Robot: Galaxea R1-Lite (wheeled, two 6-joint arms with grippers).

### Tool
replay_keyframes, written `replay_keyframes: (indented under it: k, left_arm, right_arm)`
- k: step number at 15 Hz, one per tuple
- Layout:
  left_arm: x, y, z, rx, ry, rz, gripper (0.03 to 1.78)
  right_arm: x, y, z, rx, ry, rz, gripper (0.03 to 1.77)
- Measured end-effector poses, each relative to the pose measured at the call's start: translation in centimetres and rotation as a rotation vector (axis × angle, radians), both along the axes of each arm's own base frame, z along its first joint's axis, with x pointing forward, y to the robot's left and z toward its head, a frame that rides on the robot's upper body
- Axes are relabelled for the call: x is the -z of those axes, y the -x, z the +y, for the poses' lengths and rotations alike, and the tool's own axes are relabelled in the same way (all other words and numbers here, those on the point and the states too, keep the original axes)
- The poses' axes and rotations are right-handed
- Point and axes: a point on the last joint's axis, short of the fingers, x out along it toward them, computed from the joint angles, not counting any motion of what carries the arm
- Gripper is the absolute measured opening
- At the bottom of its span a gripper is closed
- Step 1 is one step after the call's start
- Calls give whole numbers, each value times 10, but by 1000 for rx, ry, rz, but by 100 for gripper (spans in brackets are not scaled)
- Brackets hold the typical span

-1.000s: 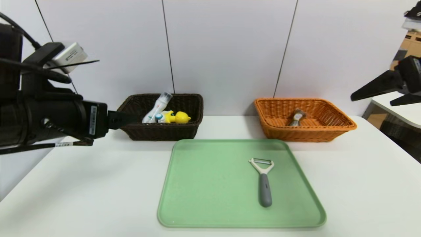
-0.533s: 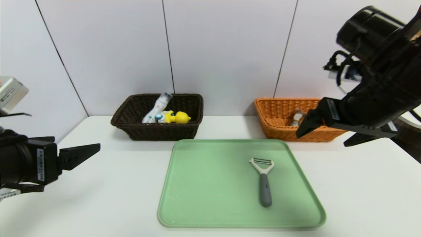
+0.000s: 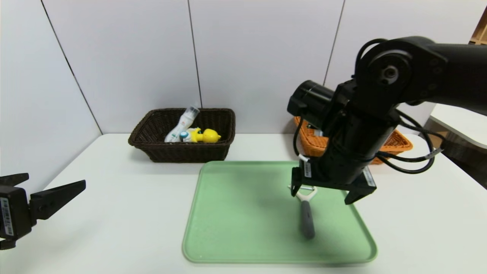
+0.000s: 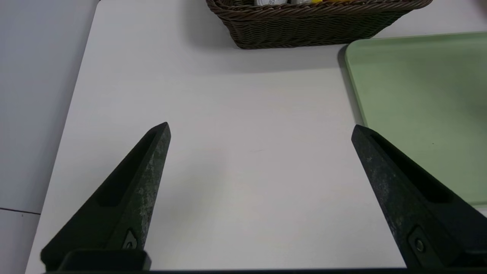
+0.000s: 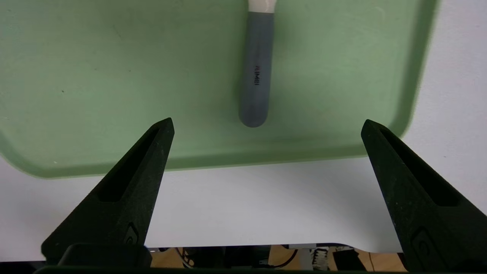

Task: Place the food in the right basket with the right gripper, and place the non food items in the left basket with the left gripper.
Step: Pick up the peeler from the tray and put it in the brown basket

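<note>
Head view: two baskets, one tray, one peeler under the right gripper's wide, empty jaws.

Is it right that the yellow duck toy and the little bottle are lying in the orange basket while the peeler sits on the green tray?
Not quite. The head view shows the yellow duck toy and the little bottle lying in the dark brown basket, not the orange basket. The peeler does sit on the green tray.
</note>
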Motion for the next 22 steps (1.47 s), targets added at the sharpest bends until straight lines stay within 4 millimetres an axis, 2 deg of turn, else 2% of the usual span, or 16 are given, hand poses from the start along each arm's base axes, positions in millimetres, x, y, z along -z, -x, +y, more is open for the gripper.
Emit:
replay_keyframes:
  k: [2, 6, 9, 18, 22]
  left_arm:
    - [0, 2, 0, 7, 4, -4, 169]
    - [0, 3, -1, 50, 20, -3, 169]
    - [1, 3, -2, 102, 41, 8, 169]
    - [3, 0, -3, 104, 42, 21, 169]
    - [5, -2, -4, 103, 43, 30, 169]
  right_arm:
    - [15, -6, 9, -9, 25, 32, 170]
    - [30, -20, 6, 12, 47, 71, 170]
    - [37, -25, 7, 7, 39, 96, 170]
    - [60, -43, 8, 12, 43, 121, 171]
    - [64, -47, 6, 19, 49, 132, 171]
